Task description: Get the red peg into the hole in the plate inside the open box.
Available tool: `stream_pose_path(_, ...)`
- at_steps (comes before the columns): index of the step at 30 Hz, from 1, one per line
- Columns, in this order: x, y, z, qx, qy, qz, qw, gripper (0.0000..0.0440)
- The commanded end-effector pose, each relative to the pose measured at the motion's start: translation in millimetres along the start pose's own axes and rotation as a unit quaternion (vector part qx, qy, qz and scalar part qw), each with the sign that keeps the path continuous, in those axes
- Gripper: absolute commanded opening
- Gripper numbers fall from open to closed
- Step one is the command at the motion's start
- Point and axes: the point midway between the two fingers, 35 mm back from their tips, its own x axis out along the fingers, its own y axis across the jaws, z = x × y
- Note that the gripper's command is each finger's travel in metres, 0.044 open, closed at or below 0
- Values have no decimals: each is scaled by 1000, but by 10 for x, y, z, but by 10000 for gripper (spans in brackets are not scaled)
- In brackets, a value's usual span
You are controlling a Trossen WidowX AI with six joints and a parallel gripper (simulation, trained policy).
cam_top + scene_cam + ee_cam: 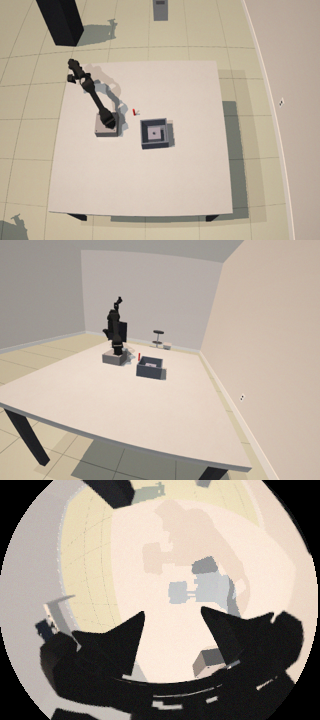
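Note:
The red peg point(134, 112) point(139, 357) stands upright on the table, just beyond the box's left back corner in the top and exterior views. The open dark grey box point(155, 146) point(148, 372) stands on the table. On its bottom lies a pale plate point(150, 137) point(154, 365) with a small round hole, and no peg shows in it. My gripper point(173, 611) is open, with nothing between its fingers in the wrist view. It is raised high above the table's far left part, well away from the peg and the box. The peg does not show in the wrist view.
The arm's grey base block point(106, 134) point(112, 359) is left of the peg and box. The white table point(144, 180) point(124, 400) has its far left edge below the raised arm. A black pillar point(63, 25) and a stool point(158, 331) stand beyond the table.

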Motion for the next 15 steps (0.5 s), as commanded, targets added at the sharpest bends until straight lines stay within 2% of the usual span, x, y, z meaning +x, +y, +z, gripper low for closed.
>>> stream_pose_path(1,-36,-22,51,8,-9,6,1000,417)
stream_pose_path(3,-116,-93,170,28,-28,20,999,440)
stream_pose_path(9,-325,-510,438,123,-56,43,990,440)
stream_pose_path(15,-478,-1053,564,225,-66,50,971,440)
